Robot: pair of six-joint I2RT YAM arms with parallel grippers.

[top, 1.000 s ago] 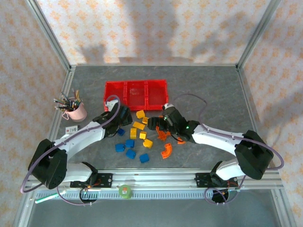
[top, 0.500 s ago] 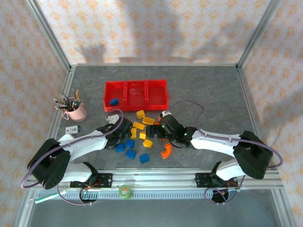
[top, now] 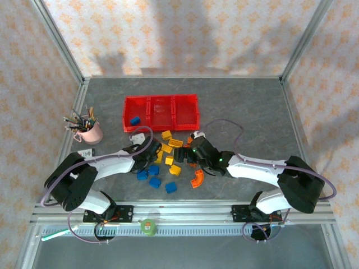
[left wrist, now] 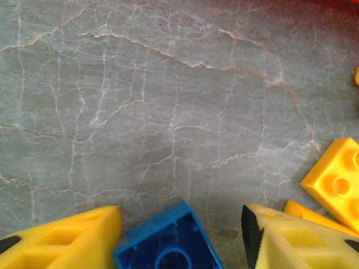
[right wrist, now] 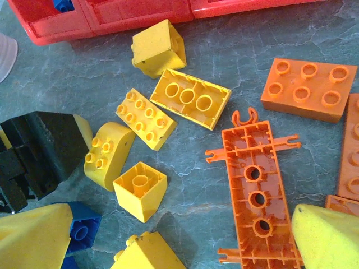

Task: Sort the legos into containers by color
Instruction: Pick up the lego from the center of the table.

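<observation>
Left gripper (left wrist: 182, 218): half parted, straddling a blue lego (left wrist: 165, 244) on the grey table (left wrist: 168, 101). Presses one yellow finger (left wrist: 67, 241) against the brick's side; leaves a sliver of table between the brick and the other finger, so not clamped. Just beside, at the right edge of the left wrist view, two yellow legos (left wrist: 336, 179), one stud-side up.

Right gripper (right wrist: 179, 224): spread wide, holding nothing. Hangs low over a long orange piece (right wrist: 252, 190) lying underside up, near the right-hand finger. Left of that piece, a small yellow cube (right wrist: 140, 188) and a rounded yellow brick (right wrist: 106, 154) touching each other. Farther out, a hollow yellow block (right wrist: 189, 98) on its back and an orange plate (right wrist: 308, 89) with six studs.

Seen from above, both grippers down in the loose pile at mid-table, tips near each other with yellow pieces between. Nearer the arm bases, loose blue legos (top: 153, 182) and an orange arch (top: 197, 179). Beyond the pile, apart from both grippers, the red tray (top: 161, 112) of three joined bins, with a lone blue brick (top: 134, 120) in its left bin. Well off to the left, a pink cup (top: 90, 132) of pens.
</observation>
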